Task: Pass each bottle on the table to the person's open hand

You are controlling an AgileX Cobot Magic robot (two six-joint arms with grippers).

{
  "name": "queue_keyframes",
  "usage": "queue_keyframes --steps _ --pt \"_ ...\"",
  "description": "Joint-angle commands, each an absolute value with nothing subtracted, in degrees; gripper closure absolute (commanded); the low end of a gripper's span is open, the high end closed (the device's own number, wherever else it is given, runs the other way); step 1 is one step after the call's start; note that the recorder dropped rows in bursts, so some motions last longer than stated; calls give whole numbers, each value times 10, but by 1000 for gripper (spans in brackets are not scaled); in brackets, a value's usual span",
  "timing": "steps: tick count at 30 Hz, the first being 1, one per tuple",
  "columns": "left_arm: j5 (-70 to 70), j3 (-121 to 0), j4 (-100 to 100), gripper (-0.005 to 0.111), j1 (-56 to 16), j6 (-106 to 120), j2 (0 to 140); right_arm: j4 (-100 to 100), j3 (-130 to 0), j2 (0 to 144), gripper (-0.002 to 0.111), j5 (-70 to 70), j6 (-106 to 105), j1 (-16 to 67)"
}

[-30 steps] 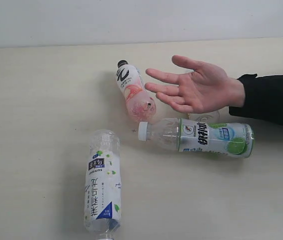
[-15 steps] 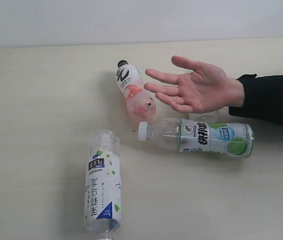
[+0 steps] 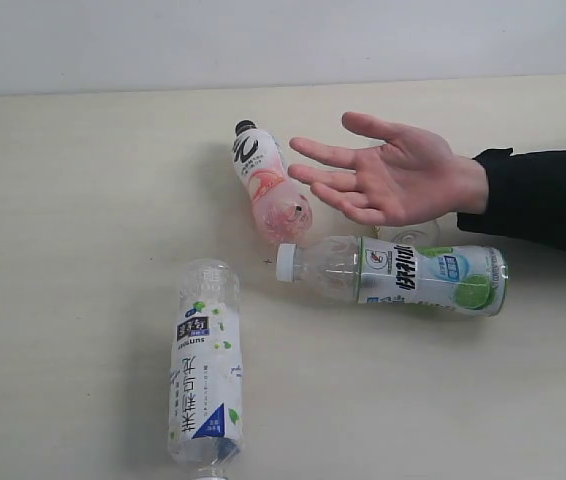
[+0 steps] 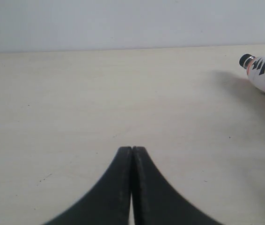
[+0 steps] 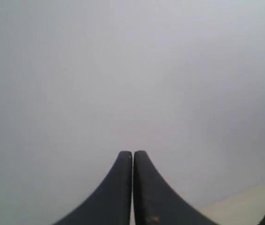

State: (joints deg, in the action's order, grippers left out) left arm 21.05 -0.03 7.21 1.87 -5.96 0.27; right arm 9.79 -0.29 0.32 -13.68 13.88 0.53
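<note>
Three bottles lie on the cream table (image 3: 73,220). The pink-and-white one with a black cap (image 3: 269,182) is at the middle back; its cap end (image 4: 263,69) shows in the left wrist view. The green-lime one with a white cap (image 3: 403,273) lies below the person's open hand (image 3: 393,172). The white-green leafy one (image 3: 203,368) lies at the front. A bit of clear plastic (image 3: 410,236) peeks out under the hand; what it is cannot be told. My left gripper (image 4: 132,149) is shut and empty over bare table. My right gripper (image 5: 133,153) is shut, facing a grey wall.
The person's black sleeve (image 3: 548,195) reaches in from the right edge. A pale grey wall (image 3: 283,40) runs along the back of the table. Neither arm shows in the exterior view.
</note>
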Motion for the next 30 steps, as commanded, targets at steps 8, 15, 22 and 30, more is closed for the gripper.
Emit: queue_keyframes --steps 8,15,22,30 --pt "207 0 72 104 15 -63 0 104 -52 36 107 -162 255 2" --pt "207 0 72 104 15 -63 0 -11 -244 246 107 30 259 3" --pt "207 0 72 104 15 -62 0 167 -426 435 107 291 -58 35" --pt "207 0 72 104 15 -63 0 346 -526 620 107 565 -244 117"
